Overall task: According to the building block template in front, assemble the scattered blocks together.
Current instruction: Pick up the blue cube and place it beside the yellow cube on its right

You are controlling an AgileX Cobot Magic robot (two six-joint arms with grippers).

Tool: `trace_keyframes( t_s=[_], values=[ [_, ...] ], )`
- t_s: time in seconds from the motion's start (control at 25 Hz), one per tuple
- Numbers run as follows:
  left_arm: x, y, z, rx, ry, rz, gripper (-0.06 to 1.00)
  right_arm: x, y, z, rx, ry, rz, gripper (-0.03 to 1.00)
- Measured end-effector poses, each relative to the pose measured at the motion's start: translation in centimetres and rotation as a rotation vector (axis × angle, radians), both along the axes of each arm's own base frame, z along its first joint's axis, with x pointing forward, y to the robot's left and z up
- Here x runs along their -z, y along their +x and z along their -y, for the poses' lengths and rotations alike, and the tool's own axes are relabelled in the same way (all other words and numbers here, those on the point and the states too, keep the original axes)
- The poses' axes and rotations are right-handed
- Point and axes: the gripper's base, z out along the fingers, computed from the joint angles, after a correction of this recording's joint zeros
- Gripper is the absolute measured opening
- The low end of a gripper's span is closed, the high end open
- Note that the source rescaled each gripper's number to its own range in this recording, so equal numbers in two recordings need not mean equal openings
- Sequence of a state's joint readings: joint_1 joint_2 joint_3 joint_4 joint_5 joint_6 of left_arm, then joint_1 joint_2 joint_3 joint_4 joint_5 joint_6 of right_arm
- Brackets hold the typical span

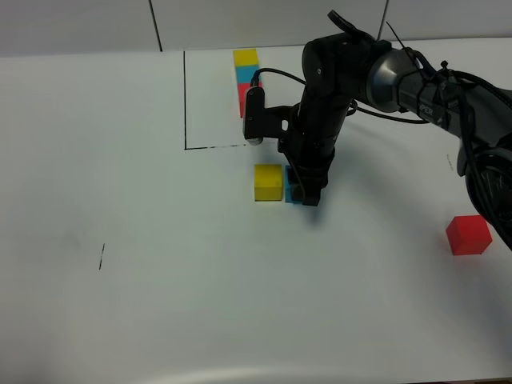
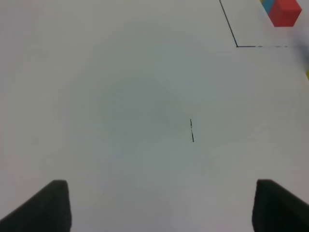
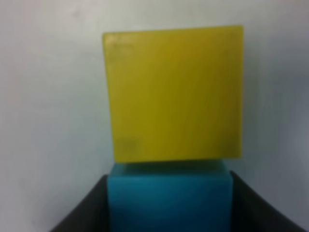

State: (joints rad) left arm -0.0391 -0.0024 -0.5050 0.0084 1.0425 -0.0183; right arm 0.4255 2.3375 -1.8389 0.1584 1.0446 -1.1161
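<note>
The high camera looks down over my whole tabletop toward the far wall. My left wrist camera, well above it, shares the pen tick and outline corner; my right, pressed close, shares the yellow block and cyan block.

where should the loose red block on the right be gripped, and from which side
Grip the red block on two opposite side faces, straight down from above. It is a cube lying flat on the table, standing alone, so the jaws fit either pair. The right gripper, nearest, holds the cyan block.
</note>
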Motion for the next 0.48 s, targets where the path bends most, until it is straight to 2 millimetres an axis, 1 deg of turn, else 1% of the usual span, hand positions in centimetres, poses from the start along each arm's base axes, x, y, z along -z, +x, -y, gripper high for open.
trace_keyframes(
  t_s=[0.48],
  values=[
    [0.0,0.0,0.0,0.0,0.0,0.0,0.63,0.11,0.15,-0.1,-0.015,0.007,0.013,0.0]
  ],
)
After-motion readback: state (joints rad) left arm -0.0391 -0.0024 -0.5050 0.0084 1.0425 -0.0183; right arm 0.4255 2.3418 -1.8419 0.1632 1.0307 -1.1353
